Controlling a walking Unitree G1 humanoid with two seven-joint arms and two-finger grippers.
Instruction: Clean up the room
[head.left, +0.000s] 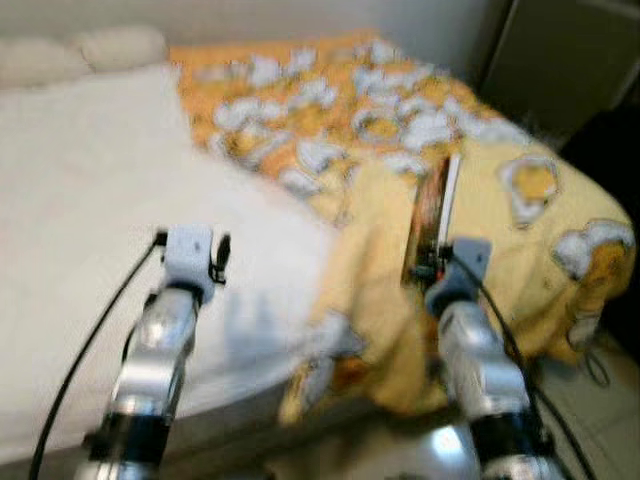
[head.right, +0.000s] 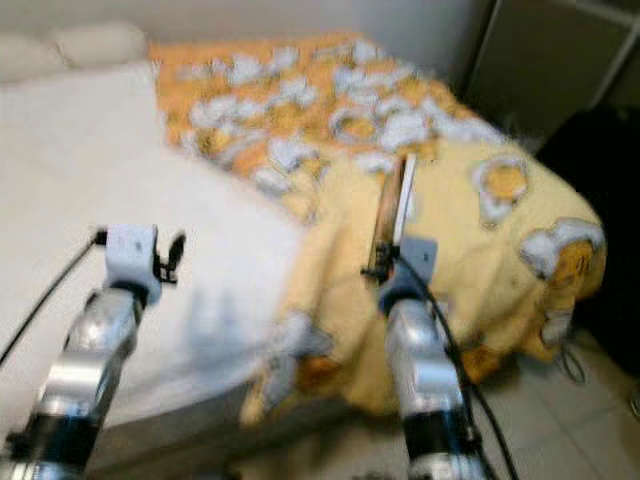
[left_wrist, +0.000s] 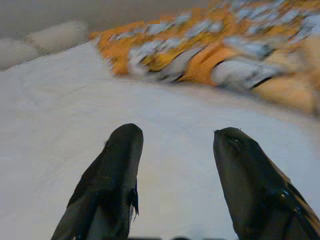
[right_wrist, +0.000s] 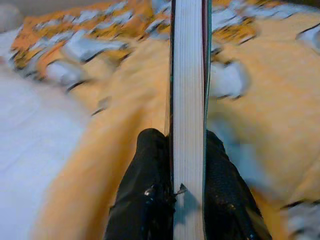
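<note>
- Two silver arms of mine reach out over a bed, and the head views are blurred.
- My right gripper (right_wrist: 187, 165) is clamped on a thin book with white page edges and a dark cover (right_wrist: 188, 90); one black finger presses each cover, with the page block between them.
- That book stands on edge in my grip, its length running away from the wrist, above the yellow and orange blanket printed with white and grey shapes (head.left: 400, 130). In the head views it shows as a narrow brown and white strip (head.right: 392, 215) rising from the right gripper (head.right: 385, 268).
- I cannot tell whether the book's far end touches the blanket or hangs just over it.
- My left gripper (left_wrist: 175, 165) is spread wide with nothing between its two black fingers (left_wrist: 117, 175), and it hovers over the plain white sheet (head.left: 90, 200).
- In the head views the left gripper (head.left: 192, 255) sits over the white sheet, well apart from the book.
- The patterned blanket covers the right part of the bed and drapes over its near edge towards a pale tiled floor (head.left: 600, 410).
- Two pale pillows (head.left: 120, 45) lie at the far end of the white sheet, against the wall.
- A dark cabinet or door panel (head.left: 560, 60) stands beyond the bed's far right corner.
</note>
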